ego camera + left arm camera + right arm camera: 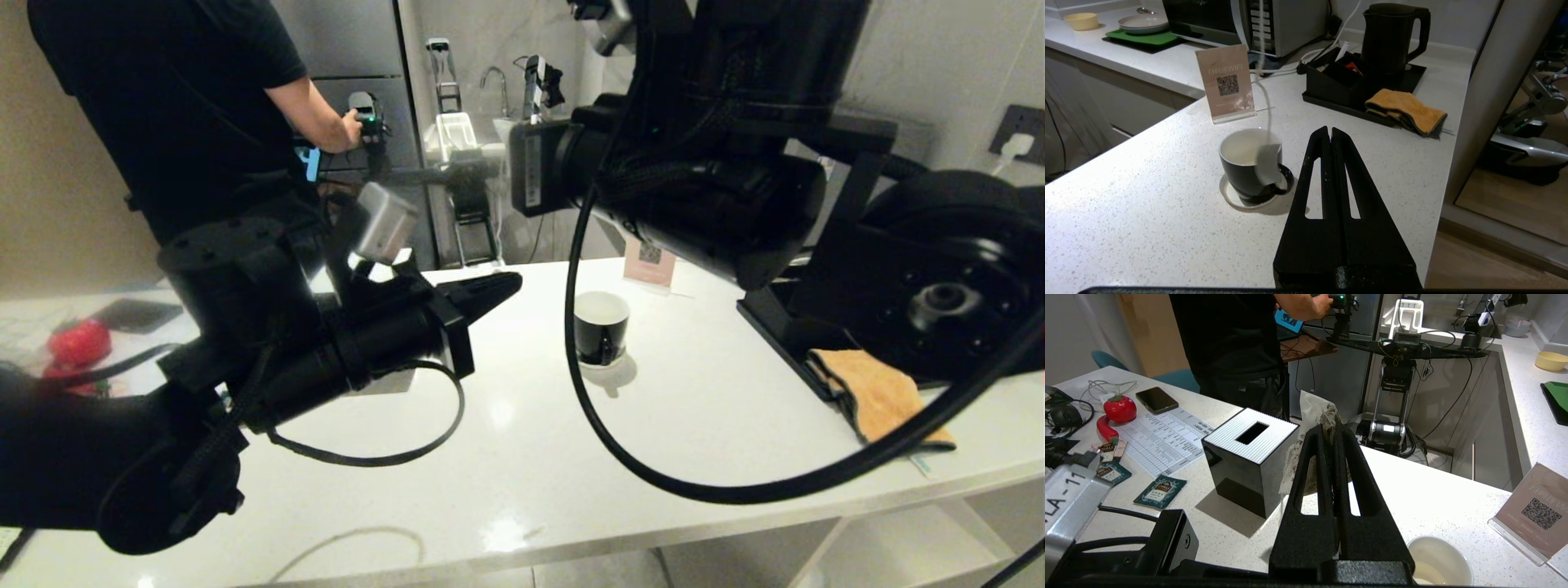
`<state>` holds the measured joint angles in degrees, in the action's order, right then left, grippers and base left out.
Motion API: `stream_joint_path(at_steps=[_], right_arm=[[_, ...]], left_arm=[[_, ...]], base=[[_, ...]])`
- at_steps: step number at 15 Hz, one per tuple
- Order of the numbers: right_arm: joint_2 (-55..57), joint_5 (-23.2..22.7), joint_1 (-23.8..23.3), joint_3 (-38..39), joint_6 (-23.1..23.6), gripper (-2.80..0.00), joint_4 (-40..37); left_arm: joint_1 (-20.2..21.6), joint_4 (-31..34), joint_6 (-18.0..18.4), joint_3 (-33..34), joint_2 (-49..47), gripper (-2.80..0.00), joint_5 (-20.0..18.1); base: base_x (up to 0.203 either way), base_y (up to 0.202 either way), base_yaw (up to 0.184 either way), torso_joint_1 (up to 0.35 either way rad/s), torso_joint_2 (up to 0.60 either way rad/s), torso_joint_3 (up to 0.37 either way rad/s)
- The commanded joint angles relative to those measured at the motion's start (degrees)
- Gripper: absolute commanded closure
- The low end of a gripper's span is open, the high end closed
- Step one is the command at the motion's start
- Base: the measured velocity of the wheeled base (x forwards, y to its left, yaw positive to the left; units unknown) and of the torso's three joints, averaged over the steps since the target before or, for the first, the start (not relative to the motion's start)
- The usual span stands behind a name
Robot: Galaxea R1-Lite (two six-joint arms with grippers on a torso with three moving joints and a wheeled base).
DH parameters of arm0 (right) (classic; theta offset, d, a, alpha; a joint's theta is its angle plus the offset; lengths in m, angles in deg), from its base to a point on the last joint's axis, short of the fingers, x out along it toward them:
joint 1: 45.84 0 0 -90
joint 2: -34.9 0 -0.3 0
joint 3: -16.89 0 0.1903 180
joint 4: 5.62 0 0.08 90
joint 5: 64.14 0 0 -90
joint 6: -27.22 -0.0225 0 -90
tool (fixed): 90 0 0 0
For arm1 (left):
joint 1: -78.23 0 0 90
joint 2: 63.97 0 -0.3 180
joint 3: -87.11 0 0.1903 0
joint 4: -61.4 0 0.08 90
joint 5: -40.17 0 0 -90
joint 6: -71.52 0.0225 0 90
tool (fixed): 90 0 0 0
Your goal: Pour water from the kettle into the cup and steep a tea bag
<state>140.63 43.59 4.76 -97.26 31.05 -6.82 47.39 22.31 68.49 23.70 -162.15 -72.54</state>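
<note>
white counter (1147, 212) | on it – saucer (1231, 198), QR sign (1227, 83), blk tray (1331, 100), tissue box (1249, 465)

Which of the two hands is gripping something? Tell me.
The right hand: a pale crumpled pouch is pinched between its shut fingers. The left hand, beside the cup, is shut too, but nothing shows between its fingers.

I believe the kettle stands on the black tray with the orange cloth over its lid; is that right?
Not quite: the kettle stands on the black tray, but the orange cloth lies on the tray's edge, per the left wrist view.
</note>
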Motion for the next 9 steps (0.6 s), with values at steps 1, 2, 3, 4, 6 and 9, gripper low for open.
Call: stream_joint_path(at_steps=[1,2,3,4,6,9], right_arm=[[-0.08,0.13,0.02,-0.01,-0.05,0.0,0.07],[-0.08,0.2,0.02,-0.01,0.04,0.0,0.07],[-0.08,0.2,0.02,-0.01,0.04,0.0,0.16],[-0.08,0.2,0.02,-0.01,0.04,0.0,0.16],[-0.08,0.2,0.02,-0.01,0.04,0.0,0.16],[-0.08,0.2,0.02,-0.01,0.04,0.0,0.16]], left_arm=[[-0.01,-0.59,0.03,1.37,0.48,0.0,-0.13],[-0.01,-0.96,0.03,1.73,0.62,0.0,-0.13],[-0.01,-1.53,0.03,1.98,0.62,0.0,-0.13],[-0.01,-1.62,0.03,1.98,0.62,0.0,-0.13],[-0.01,-1.71,0.03,1.98,0.62,0.0,-0.13],[-0.01,-2.67,-0.05,2.07,0.54,0.0,-0.31]], base=[[0.0,0.0,0.0,0.0,0.0,0.0],[0.0,0.0,0.0,0.0,0.0,0.0],[0.0,0.0,0.0,0.0,0.0,0.0],[0.0,0.0,0.0,0.0,0.0,0.0],[0.0,0.0,0.0,0.0,0.0,0.0],[0.0,0.0,0.0,0.0,0.0,0.0]])
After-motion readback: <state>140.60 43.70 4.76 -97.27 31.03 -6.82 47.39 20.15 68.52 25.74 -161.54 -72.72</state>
